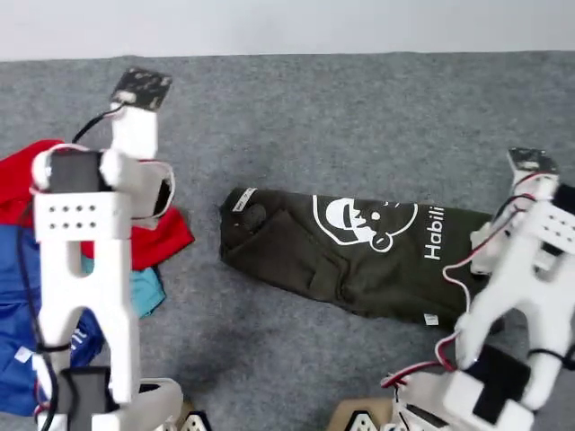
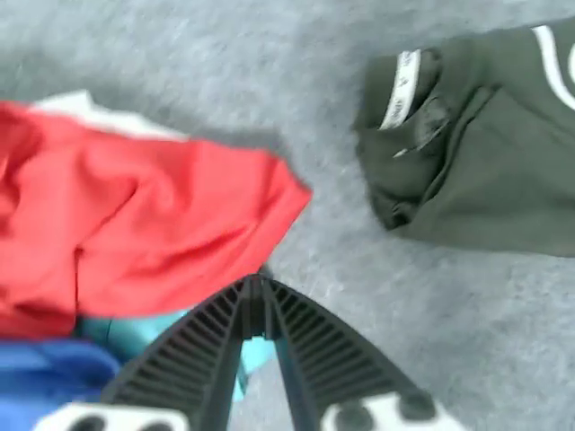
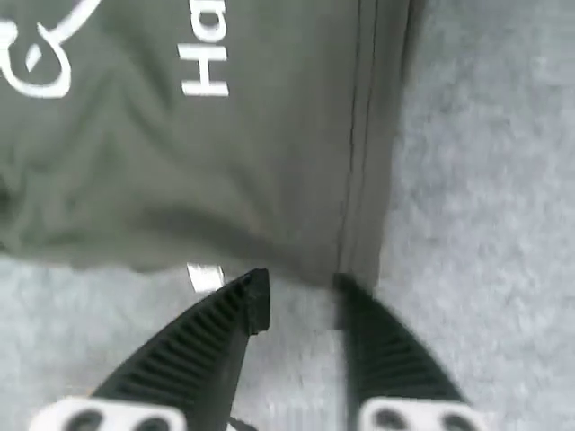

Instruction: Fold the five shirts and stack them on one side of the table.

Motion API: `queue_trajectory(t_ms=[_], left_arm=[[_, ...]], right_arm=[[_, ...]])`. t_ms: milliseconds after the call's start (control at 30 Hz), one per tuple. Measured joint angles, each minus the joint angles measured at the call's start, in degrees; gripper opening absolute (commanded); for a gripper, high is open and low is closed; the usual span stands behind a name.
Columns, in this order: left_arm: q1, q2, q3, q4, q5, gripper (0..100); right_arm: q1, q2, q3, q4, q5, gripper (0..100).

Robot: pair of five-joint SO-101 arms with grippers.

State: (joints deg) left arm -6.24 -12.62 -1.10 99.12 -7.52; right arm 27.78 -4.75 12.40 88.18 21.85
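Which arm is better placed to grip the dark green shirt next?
Right: the right gripper is open at the hem of the dark green shirt; the left gripper is shut near the red shirt.

This looks like a robotics lab set-up: a bench [image 1: 359,117] covered in grey felt, a plain pale wall [image 1: 287,27] behind the bench, and a white arm [image 1: 85,260] and a second arm [image 1: 517,296], wiring bare, at the bench's near edge.

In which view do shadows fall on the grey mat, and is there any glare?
High view: soft shadow on the grey mat beside the left arm. Left wrist view: a dark band along the red shirt. Right wrist view: faint shade under the hem of the dark green shirt, by the open right pincer. No glare anywhere.
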Motion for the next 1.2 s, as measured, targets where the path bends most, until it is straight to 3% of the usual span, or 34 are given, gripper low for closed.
queue_trajectory(t_ms=[200, 367, 833, 1200], left_arm=[[-3.43, -2.11, 4.48, 0.09, 0.00, 0], [-3.78, -2.11, 4.66, 0.09, 0.00, 0], [-3.78, -2.11, 4.66, 0.09, 0.00, 0], [-3.78, -2.11, 4.66, 0.09, 0.00, 0]], right_arm=[[-0.88, 8.26, 0.00, -8.09, -1.58, 27.3], [-0.88, 12.92, -0.09, -12.31, -1.85, 34.6], [-3.78, 28.48, -10.11, -12.66, -4.48, 33.7], [-5.10, 33.14, -13.01, -12.31, -7.65, 6.4]])
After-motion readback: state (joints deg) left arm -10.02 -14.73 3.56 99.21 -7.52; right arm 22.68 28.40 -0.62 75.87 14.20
